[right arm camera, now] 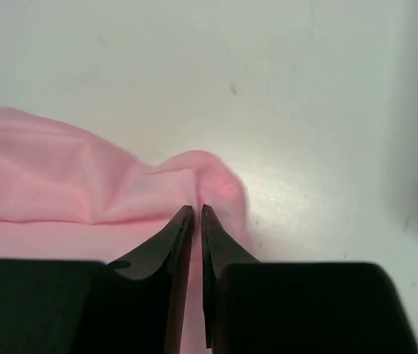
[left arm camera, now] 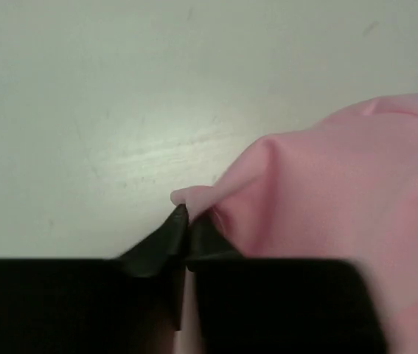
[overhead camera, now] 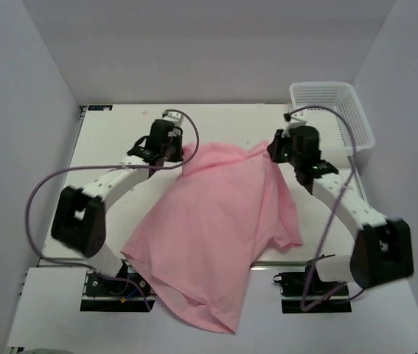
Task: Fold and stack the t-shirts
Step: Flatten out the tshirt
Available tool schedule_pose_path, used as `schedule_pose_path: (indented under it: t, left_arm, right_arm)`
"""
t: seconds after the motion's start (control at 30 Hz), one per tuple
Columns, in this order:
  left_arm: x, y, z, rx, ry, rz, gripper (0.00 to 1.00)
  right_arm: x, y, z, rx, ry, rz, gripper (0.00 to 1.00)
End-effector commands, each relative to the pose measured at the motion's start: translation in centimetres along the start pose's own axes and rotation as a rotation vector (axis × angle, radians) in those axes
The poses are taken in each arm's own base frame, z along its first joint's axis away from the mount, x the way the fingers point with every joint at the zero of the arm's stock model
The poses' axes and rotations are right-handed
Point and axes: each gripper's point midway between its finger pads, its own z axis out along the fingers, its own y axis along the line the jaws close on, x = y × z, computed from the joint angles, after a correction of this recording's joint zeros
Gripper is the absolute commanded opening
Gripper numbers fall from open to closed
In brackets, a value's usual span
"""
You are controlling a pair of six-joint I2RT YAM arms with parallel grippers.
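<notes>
Pink t-shirt (overhead camera: 216,221) is lying spread over the white surface (overhead camera: 113,140) btwn both arms, near end hanging off the front edge. Left jaws are clamping tight on one far corner, right jaws clamping on the other; white basket (overhead camera: 356,122) is sitting far right

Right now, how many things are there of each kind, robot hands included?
Pink t-shirt: 1
White mesh basket: 1
Robot hands: 2 (left hand, right hand)
Total: 4
</notes>
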Motion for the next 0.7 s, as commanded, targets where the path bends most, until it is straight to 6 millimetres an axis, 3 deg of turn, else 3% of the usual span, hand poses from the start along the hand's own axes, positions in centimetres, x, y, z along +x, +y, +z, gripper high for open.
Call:
schedule_pose_path:
  t: [0.0, 0.03, 0.07, 0.1, 0.13, 0.3, 0.47, 0.63, 0.67]
  left_arm:
    - [2.0, 1.2, 2.3, -0.062, 0.073, -0.04, 0.4]
    - [2.1, 1.2, 2.9, -0.066, 0.093, -0.038, 0.57]
    - [3.1, 1.1, 3.8, -0.061, 0.122, -0.035, 0.72]
    - [3.3, 1.1, 4.0, -0.064, 0.134, -0.034, 0.95]
    - [2.8, 1.1, 4.0, -0.061, 0.124, -0.026, 1.0]
    - [1.8, 0.9, 3.3, -0.053, 0.099, -0.029, 1.0]
    - [2.9, 1.1, 0.5, -0.06, 0.119, -0.078, 1.0]
    - [9.6, 0.8, -3.1, -0.026, 0.248, -0.146, 1.0]
    - [12.5, 0.8, -4.0, -0.022, 0.312, -0.177, 1.0]
  right_arm:
    - [2.0, -2.6, 2.7, 0.137, 0.057, 0.077, 0.19]
    - [4.9, -3.4, 4.3, 0.156, 0.149, 0.067, 0.29]
    - [4.7, -3.3, 4.6, 0.157, 0.177, 0.061, 0.43]
    - [4.9, -3.3, 5.0, 0.155, 0.191, 0.06, 0.49]
    - [5.0, -3.0, 5.4, 0.145, 0.197, 0.056, 0.56]
    - [4.6, -1.4, 5.4, 0.051, 0.188, 0.06, 0.9]
    - [3.6, 0.5, 4.1, -0.051, 0.153, 0.057, 0.9]
    - [4.8, 3.5, 4.0, -0.217, 0.19, 0.058, 0.9]
    - [5.1, 3.8, 4.3, -0.231, 0.202, 0.067, 0.9]
